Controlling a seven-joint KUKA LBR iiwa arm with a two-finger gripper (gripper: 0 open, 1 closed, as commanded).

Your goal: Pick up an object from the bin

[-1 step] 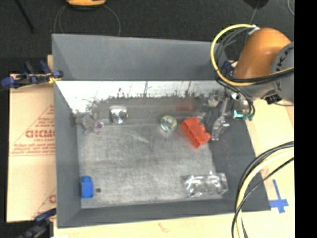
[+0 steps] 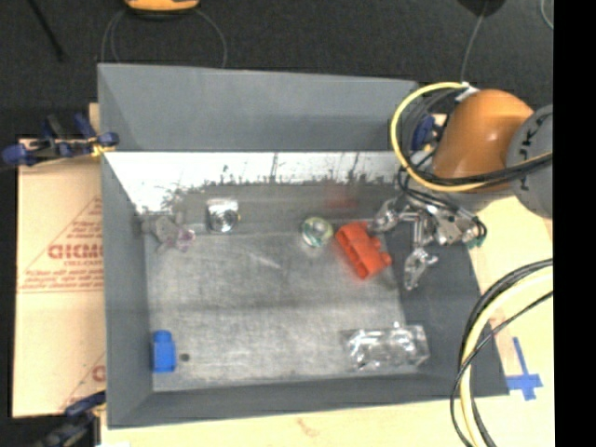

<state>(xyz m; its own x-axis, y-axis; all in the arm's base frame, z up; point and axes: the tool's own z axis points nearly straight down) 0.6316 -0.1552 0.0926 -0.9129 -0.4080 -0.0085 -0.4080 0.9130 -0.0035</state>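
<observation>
My grey bin (image 2: 261,305) holds a red block (image 2: 361,251), a blue block (image 2: 164,352) and a ball (image 2: 316,232), greenish I think.

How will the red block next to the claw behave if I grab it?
The red block looks rigid and blocky, so probably firm to grip. Its flat faces suggest it slides, not rolls. Likely light plastic.

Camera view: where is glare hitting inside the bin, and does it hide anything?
Camera view: a bright glare band runs along the far wall of the grey metal bin; the crumpled clear plastic piece and the small shiny round thing glint; the red plastic block reads plainly.
</observation>
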